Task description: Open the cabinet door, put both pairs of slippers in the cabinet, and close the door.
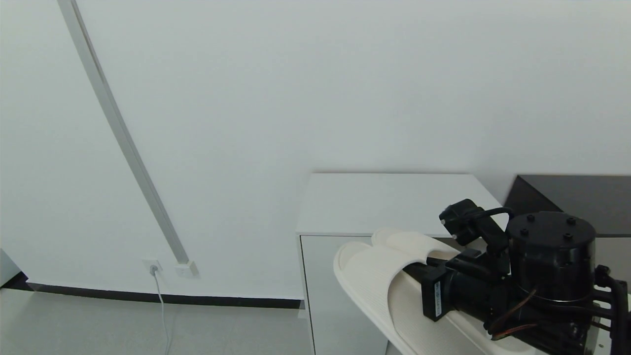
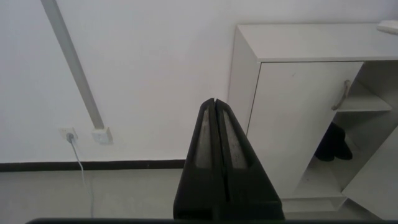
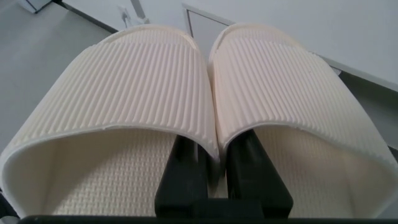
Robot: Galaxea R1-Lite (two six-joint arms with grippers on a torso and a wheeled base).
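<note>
Holding two cream ribbed slippers (image 3: 137,81) side by side, right gripper (image 3: 214,177) clamps their inner straps, arm level before the white cabinet (image 1: 384,202); left gripper (image 2: 215,118) is pinched closed, empty.

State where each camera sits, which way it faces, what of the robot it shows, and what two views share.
Head: high on the robot, facing forward and down at the white cabinet; the right claw shows.
Left wrist: behind the shut left claw, facing the cabinet's front.
Right wrist: behind the right claw, looking along the cream slippers it grips.
Shared: head and left wrist both show the cabinet.
</note>
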